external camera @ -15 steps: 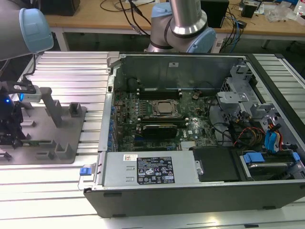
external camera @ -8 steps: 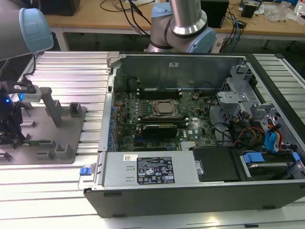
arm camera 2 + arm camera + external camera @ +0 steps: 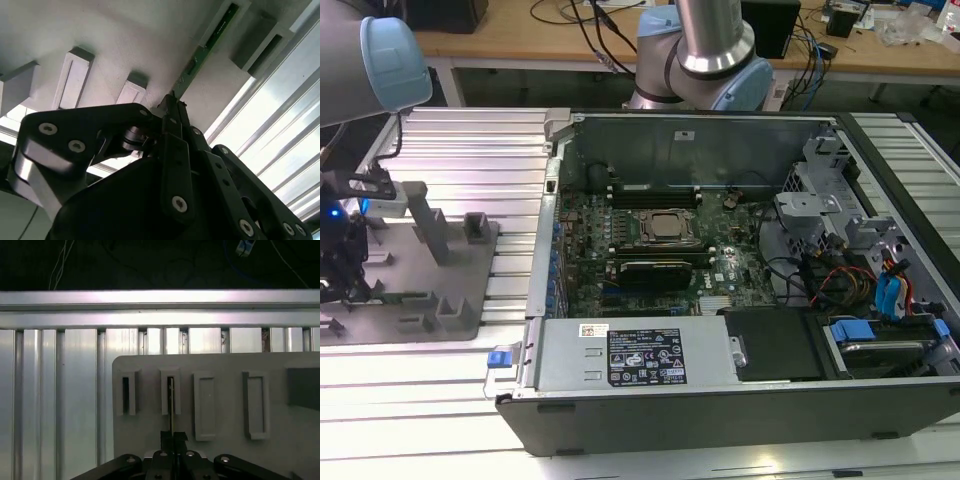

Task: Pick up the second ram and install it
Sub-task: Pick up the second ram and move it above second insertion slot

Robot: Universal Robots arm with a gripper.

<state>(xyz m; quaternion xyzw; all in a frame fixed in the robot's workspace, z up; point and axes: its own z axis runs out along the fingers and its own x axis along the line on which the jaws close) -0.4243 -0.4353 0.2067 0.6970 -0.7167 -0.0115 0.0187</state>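
Tool (image 3: 172, 101) clamped on second ram (image 3: 210, 42), in grey fixture (image 3: 125, 40), case label (image 3: 645, 356) unreadable

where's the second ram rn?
In the first wrist view the second ram stands edge-on in a slot of the grey fixture, its near end in the gripper.

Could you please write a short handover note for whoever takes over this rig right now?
Gripper: shut on one end of the second ram, as seen in both wrist views.
Second ram: on edge, apparently seated in a slot of the grey fixture. The fixture lies on the ribbed table, to the exterior view's left of the open computer case.
Done: the grasp.
Left: the ram is not yet lifted out of the fixture and not yet installed in the case.
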